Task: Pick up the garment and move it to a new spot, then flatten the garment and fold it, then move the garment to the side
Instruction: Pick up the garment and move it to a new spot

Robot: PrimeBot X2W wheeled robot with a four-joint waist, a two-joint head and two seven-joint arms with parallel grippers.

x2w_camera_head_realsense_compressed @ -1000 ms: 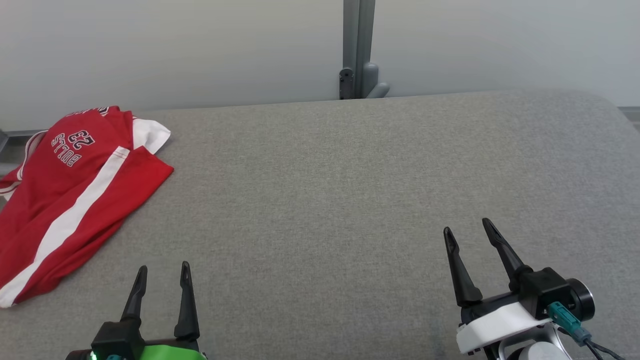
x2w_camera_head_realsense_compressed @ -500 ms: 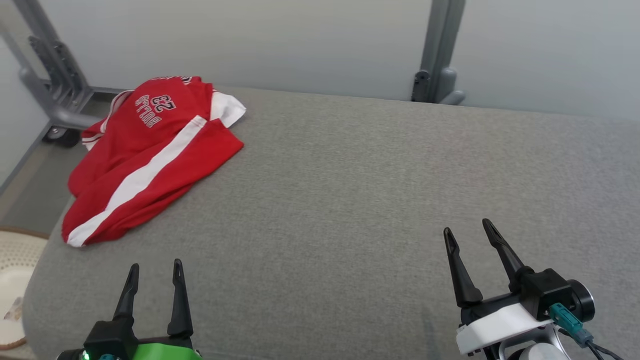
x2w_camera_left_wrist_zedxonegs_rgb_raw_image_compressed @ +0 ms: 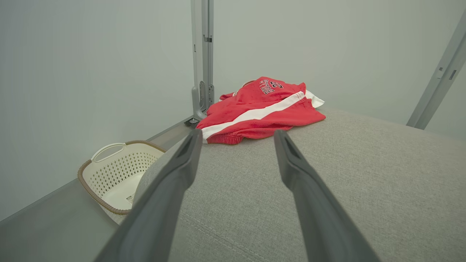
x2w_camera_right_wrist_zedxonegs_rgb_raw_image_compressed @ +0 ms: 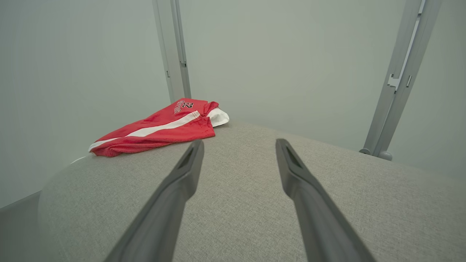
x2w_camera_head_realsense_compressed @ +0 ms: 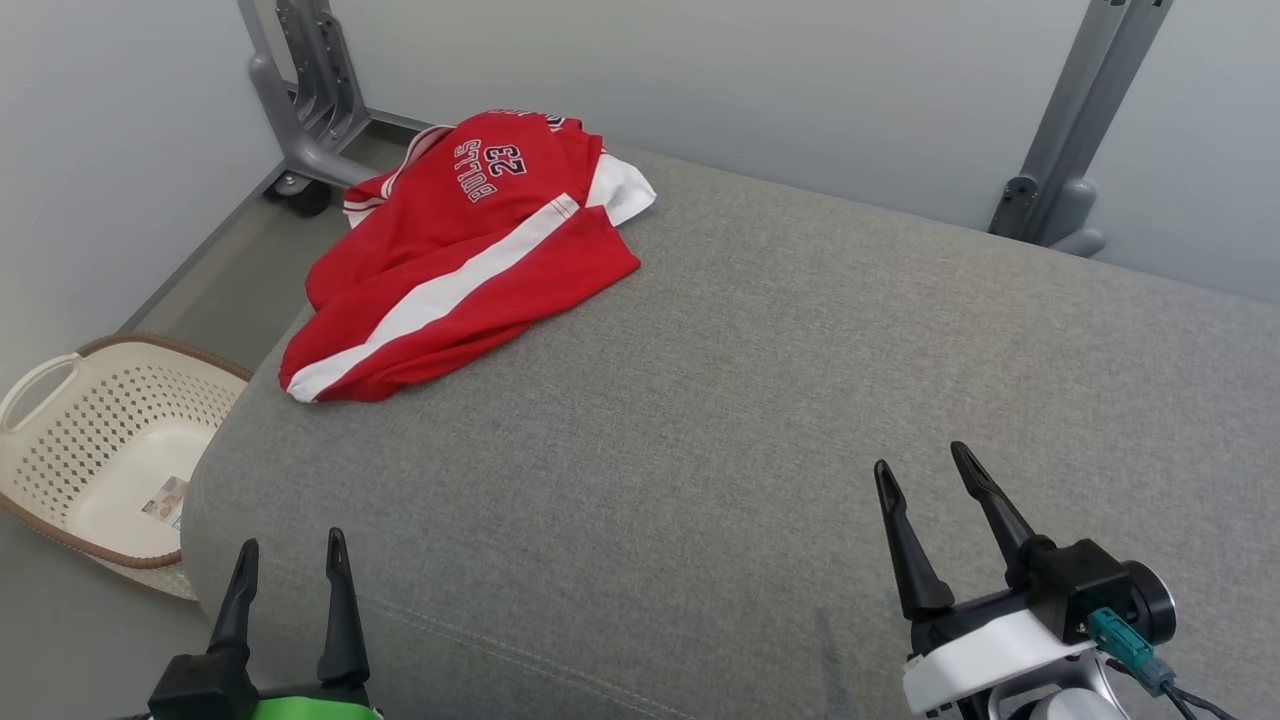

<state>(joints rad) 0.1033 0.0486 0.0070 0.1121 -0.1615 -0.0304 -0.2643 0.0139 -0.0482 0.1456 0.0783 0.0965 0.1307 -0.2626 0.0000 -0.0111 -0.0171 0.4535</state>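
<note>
Now panned left, the view gains a perforated cream basket (x2w_camera_head_realsense_compressed: 90, 430); red garment (x2w_camera_head_realsense_compressed: 460, 250) crumpled on woven grey cushion (x2w_camera_head_realsense_compressed: 750, 400); left gripper (x2w_camera_head_realsense_compressed: 291, 540), right gripper (x2w_camera_head_realsense_compressed: 919, 456) fingers apart.

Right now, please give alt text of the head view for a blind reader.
A red garment with a white stripe lies crumpled at the far left of a grey padded surface. The left gripper and right gripper hover open in front.
</note>
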